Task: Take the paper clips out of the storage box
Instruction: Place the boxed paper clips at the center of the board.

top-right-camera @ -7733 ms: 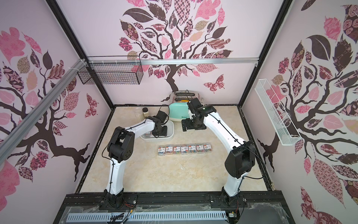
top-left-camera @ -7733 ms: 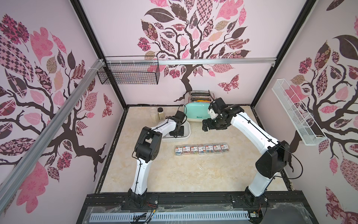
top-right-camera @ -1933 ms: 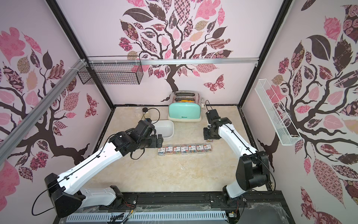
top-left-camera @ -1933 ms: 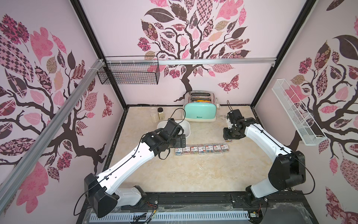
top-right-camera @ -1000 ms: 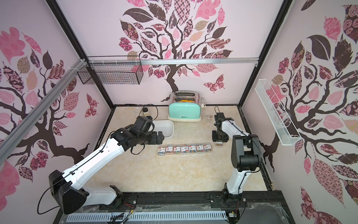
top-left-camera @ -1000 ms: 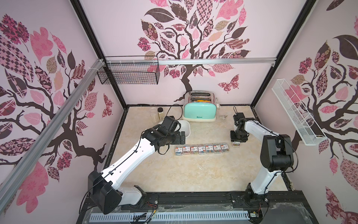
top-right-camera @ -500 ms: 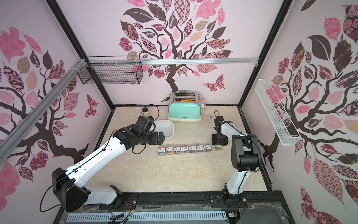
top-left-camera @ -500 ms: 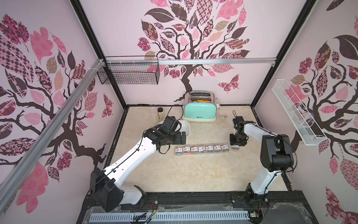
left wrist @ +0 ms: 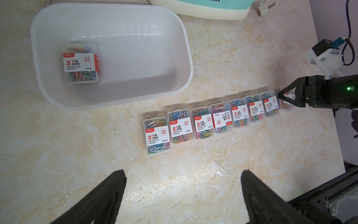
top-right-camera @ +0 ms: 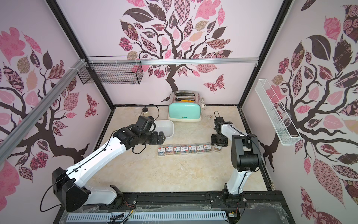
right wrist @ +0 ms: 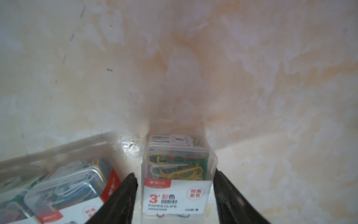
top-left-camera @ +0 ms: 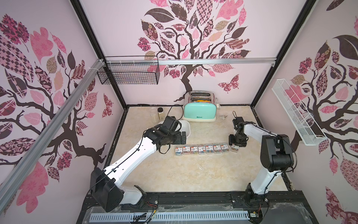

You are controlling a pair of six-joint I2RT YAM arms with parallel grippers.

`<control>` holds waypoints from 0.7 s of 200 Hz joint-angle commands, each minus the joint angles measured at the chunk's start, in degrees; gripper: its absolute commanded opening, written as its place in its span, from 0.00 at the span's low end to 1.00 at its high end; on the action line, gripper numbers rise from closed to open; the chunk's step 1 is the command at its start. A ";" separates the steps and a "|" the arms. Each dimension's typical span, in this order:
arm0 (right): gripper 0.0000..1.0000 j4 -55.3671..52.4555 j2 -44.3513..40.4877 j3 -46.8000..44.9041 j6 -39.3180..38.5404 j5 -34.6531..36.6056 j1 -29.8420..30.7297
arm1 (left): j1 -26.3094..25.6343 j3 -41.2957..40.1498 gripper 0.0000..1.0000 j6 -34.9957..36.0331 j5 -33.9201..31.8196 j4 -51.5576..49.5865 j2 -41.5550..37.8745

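Observation:
The white storage box (top-left-camera: 185, 126) (top-right-camera: 167, 127) stands left of the toaster. One case of paper clips (left wrist: 81, 64) lies inside the storage box (left wrist: 135, 48). Several more cases (top-left-camera: 201, 149) (top-right-camera: 184, 149) lie in a row on the table. At the row's right end a further case (right wrist: 178, 170) (top-left-camera: 234, 148) rests on the table between the jaws of my right gripper (right wrist: 174, 173) (top-left-camera: 235, 145). Those jaws are open, with a slim gap on one side. My left gripper (left wrist: 182, 172) (top-left-camera: 183, 136) hangs wide open and empty beside the box.
A mint-green toaster (top-left-camera: 199, 113) stands at the back, its plug (top-left-camera: 222, 117) on the table to its right. Two jars (top-left-camera: 157, 114) stand behind the box. A black wire basket (top-left-camera: 127, 73) and a white one (top-left-camera: 298, 114) hang on the walls.
My right gripper came down at the row's right end and its jaws parted from the case. The left arm rose and moved aside.

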 commanded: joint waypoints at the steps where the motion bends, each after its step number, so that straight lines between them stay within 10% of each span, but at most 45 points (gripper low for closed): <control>1: 0.70 0.24 -0.69 1.45 0.60 0.45 0.11 | 0.23 -0.60 0.98 0.32 0.58 1.54 0.51; 140: 0.52 -5.08 1.11 13.52 6.76 3.66 -3.05 | 0.23 0.35 0.98 0.98 1.01 1.45 1.24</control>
